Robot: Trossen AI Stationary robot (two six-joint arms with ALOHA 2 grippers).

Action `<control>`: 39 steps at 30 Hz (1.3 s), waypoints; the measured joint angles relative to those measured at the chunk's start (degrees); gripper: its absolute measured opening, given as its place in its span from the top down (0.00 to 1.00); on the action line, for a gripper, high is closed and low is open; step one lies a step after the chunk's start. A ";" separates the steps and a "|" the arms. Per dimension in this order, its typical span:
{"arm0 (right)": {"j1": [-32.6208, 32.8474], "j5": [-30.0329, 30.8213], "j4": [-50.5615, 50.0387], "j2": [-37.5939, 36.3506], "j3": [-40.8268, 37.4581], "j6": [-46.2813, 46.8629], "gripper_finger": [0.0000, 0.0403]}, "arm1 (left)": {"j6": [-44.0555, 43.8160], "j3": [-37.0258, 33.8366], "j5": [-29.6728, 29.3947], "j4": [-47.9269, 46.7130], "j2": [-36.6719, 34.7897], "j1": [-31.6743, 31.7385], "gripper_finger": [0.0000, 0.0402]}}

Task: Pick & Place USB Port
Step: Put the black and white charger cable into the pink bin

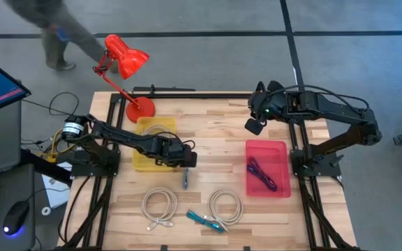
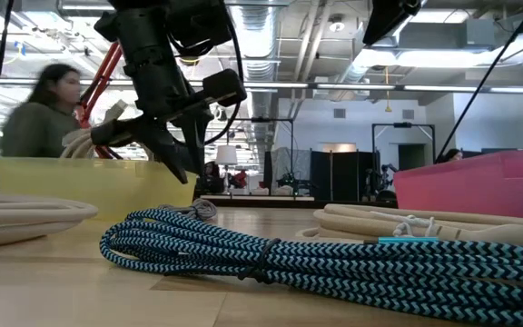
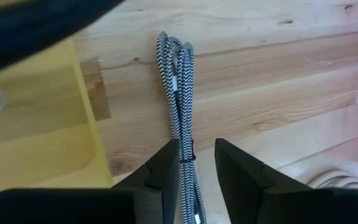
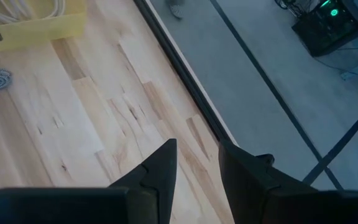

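A black-and-white braided cable bundle (image 1: pixel 185 180) (image 3: pixel 178 81) lies flat on the wooden table, just right of the yellow bin (image 1: pixel 152 145). My left gripper (image 1: pixel 185 166) (image 3: pixel 196 144) hangs open above its far end, one finger on either side of the bundle. In the low view this gripper (image 2: pixel 182 168) stands above the table top. My right gripper (image 1: pixel 255 126) (image 4: pixel 197 146) waits open, high over the table's far edge. The red bin (image 1: pixel 267 150) holds a purple cable (image 1: pixel 261 173).
A cream cable lies in the yellow bin. Two cream coils (image 1: pixel 159 208) (image 1: pixel 225 206) and a teal braided cable (image 1: pixel 206 221) (image 2: pixel 334 259) lie near the table's near edge. A red desk lamp (image 1: pixel 125 66) stands at the far left corner. A person (image 2: pixel 48 104) walks behind the table.
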 joint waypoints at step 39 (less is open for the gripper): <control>0.02 0.00 0.38 -0.02 0.00 -2.92 0.72 | 4.09 -0.09 2.50 9.40 6.36 0.20 0.99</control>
